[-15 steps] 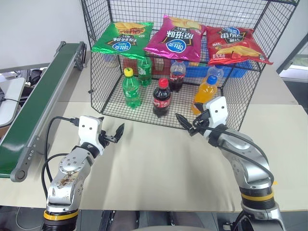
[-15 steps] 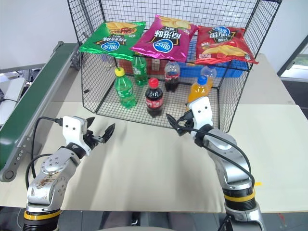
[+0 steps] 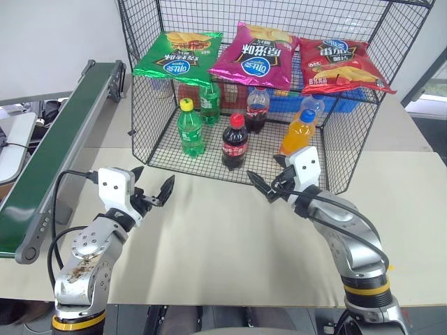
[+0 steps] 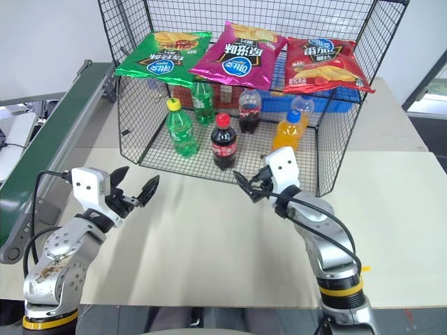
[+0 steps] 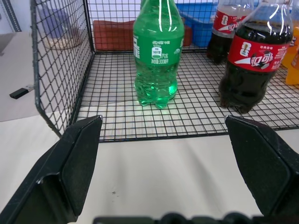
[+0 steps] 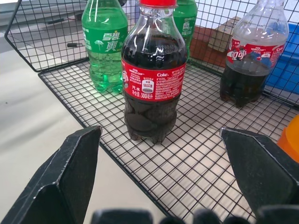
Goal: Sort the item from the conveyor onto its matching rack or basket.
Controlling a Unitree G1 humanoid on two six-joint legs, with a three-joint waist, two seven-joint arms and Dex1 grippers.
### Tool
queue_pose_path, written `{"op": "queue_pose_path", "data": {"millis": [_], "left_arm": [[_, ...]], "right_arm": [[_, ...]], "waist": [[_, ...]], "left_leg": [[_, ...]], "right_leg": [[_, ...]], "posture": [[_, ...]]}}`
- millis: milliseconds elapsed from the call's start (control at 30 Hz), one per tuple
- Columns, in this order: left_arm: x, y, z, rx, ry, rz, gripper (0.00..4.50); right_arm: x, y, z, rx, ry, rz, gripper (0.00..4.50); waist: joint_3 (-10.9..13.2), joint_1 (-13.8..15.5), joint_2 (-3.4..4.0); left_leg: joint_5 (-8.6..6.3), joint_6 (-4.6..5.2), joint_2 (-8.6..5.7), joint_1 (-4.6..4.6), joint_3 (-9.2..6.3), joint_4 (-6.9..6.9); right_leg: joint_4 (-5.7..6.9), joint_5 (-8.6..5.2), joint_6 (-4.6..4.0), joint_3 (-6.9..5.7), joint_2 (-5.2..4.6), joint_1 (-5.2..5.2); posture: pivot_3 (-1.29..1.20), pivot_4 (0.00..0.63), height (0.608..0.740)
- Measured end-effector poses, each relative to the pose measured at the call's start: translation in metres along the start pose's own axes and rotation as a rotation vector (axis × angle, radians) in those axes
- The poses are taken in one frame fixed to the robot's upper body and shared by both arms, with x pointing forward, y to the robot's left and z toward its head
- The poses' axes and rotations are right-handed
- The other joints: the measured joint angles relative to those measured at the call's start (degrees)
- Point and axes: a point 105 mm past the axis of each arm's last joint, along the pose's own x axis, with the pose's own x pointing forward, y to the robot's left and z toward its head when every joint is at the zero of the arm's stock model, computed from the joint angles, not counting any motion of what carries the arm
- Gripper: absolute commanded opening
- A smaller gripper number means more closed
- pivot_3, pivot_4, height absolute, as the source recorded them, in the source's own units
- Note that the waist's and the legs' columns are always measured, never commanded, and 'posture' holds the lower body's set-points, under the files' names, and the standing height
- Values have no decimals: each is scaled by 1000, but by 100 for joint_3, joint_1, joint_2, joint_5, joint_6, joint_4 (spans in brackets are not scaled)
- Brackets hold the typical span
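From the head views, the cola bottle (image 3: 235, 142) stands upright on the mesh floor of the black wire cage (image 3: 143, 125), near its open front edge, with a green soda bottle (image 3: 190, 128) beside it, a second cola bottle (image 3: 256, 110) behind and an orange soda bottle (image 3: 298, 130) further along. Three glossy crisp bags (image 3: 257, 54) lie on the upper shelf. The dark green conveyor (image 3: 63, 143) runs along the robot's left with nothing visible on its belt, so the sorting looks done. Both arms hover over the pale worktop (image 3: 223, 244) just in front of the cage: the left gripper (image 3: 151, 188) and the right gripper (image 3: 269, 185) both have their fingers spread and carry nothing. The right gripper is the nearer to the cola bottle, which rises straight up just beyond it. In the left wrist view, the black fingers (image 5: 79, 158) stand wide apart, with the ribbed clear green bottle ahead and the cola bottle to one side. In the right wrist view, the cola bottle (image 6: 154, 88) sits squarely between the spread fingers, smooth plastic with a red label, its lobed base on the wire grid.
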Motion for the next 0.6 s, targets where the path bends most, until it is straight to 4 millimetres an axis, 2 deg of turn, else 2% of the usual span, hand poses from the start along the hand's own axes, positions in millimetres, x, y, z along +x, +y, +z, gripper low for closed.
{"op": "queue_pose_path", "data": {"millis": [267,433,600], "left_arm": [[-5,7,5,3,-8,2,4445],[1,7,15,24,-35,-17,4445],[5,8,14,24,-32,-33,4445]], "right_arm": [[0,4,5,-6,-13,12,4500],[0,5,10,-15,-30,16,4500],[1,5,11,-11,-35,9,4500]], "waist": [[0,0,0],[0,4,0],[0,-11,0]], "left_leg": [[0,0,0,0,0,0],[0,0,-1,1,0,1],[0,0,1,2,1,-1]], "right_leg": [[0,0,0,0,0,0],[0,0,0,0,-1,1],[0,0,0,0,2,0]], "posture": [[0,150,740],[0,150,740],[0,150,740]]}}
